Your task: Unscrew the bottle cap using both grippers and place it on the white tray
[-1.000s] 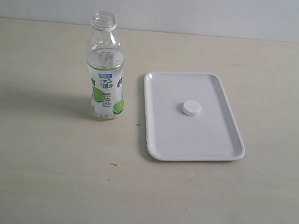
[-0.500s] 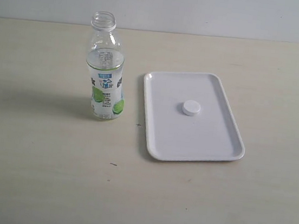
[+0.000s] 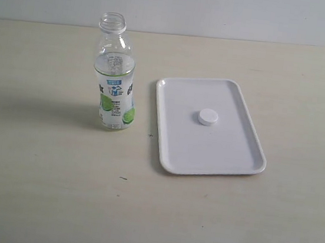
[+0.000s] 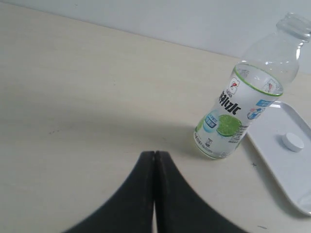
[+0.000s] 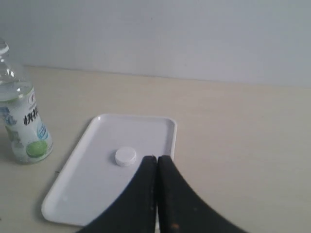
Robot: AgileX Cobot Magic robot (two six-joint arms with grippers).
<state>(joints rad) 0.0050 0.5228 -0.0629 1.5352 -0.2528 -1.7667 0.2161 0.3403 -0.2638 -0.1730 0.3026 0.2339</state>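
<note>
exterior view: the bottle (image 3: 115, 80) stands upright and uncapped on the table (image 3: 35, 189), just beside the white tray (image 3: 230, 153); the bottle cap (image 3: 208, 117) lies near the tray's middle; left wrist view: the left gripper (image 4: 154, 158) is pressed closed, holding nothing, near the bottle; right wrist view: the right gripper (image 5: 156, 161) is closed and empty, well above the table in front of the tray.

**Pale bench carries a bottle and a tray**

The bench (image 3: 35, 189) is a pale, cream-coloured surface set against a light wall. An uncapped clear bottle (image 3: 114, 86) stands upright on it. Just beside it, apart, the white tray (image 3: 230, 147) lies flat. A small dark mark (image 3: 123, 178) dots the bench nearby.
</note>
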